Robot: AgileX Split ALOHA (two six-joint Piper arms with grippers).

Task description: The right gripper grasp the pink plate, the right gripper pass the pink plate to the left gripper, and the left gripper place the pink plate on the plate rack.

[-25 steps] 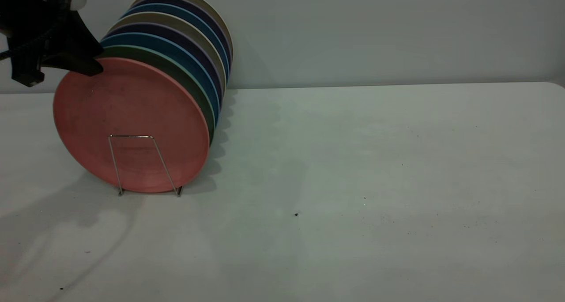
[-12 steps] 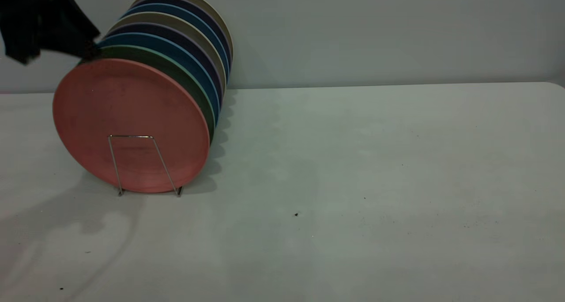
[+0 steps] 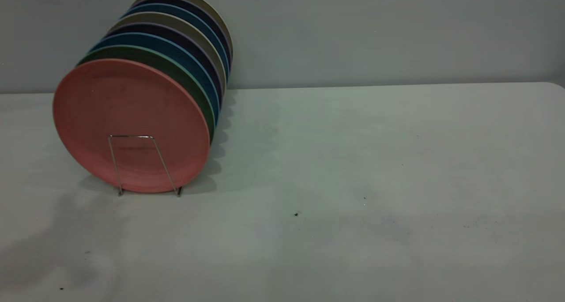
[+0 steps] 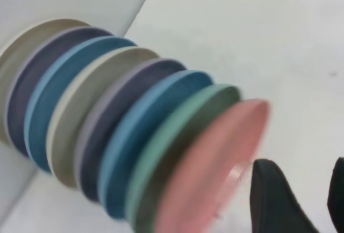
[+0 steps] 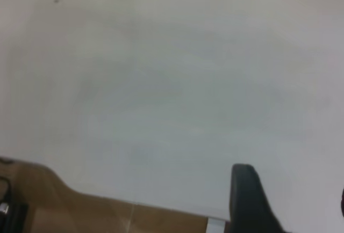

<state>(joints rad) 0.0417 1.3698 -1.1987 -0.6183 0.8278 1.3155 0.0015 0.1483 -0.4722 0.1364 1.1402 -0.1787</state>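
Observation:
The pink plate (image 3: pixel 131 124) stands upright on edge at the front of a row of plates, behind the front wire loop of the plate rack (image 3: pixel 145 165). In the left wrist view the pink plate (image 4: pixel 212 168) shows edge-on at the near end of the row. My left gripper (image 4: pixel 301 182) is open and empty, its fingers (image 4: pixel 274 201) apart beside the pink plate's rim, not touching it. My right gripper (image 5: pixel 290 190) is open and empty above bare table near the table's edge. Neither gripper shows in the exterior view.
Behind the pink plate stand a green plate (image 3: pixel 176 70), blue plates (image 3: pixel 185 57), dark purple and beige ones, all leaning in the rack at the table's (image 3: pixel 353 183) far left. A grey wall runs behind. The right wrist view shows the table edge and brown floor (image 5: pixel 80 206).
My left gripper, which held the pink plate's top rim, has let go and risen up and left out of the exterior view. The plate stays standing in the rack.

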